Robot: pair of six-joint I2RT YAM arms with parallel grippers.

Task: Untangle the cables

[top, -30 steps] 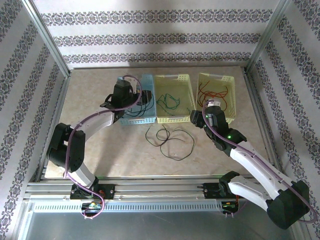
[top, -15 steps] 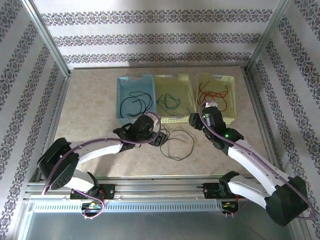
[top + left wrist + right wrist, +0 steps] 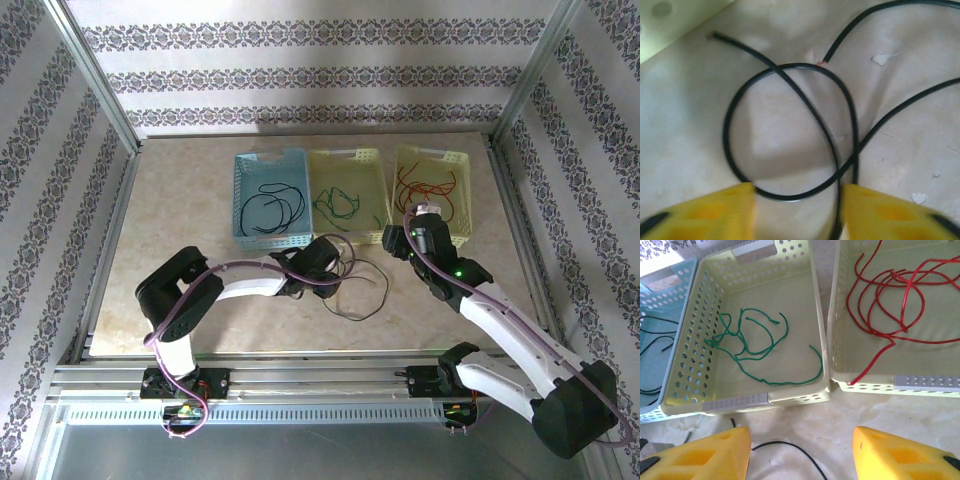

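Three perforated baskets stand side by side at the far half of the tabletop (image 3: 180, 220). Blue basket (image 3: 270, 241), leftmost: holds thin black cables (image 3: 275, 205), loosely curled. Pale yellow-green basket (image 3: 735, 402), middle: holds green cables (image 3: 757, 347) in a loose tangle on its floor. Yellow basket (image 3: 925, 382), rightmost: holds red cables (image 3: 890, 295) in overlapping loops, one end reaching the near wall. Two loose black cables lie on the bare tabletop just in front of the baskets, overlapping, one curled into a ring that crosses over itself, with two cut ends showing a trace of copper. Left gripper (image 3: 797, 192): low over these loose cables, yellow fingers (image 3: 715, 210) spread to either side of the near arc of the ring, the gap far wider than the wire, nothing pinched. Right gripper (image 3: 800, 437): in front of the seam between the middle and right baskets, fingers (image 3: 890, 455) spread apart, nothing between them except bare tabletop and a short stretch of black cable lying below.
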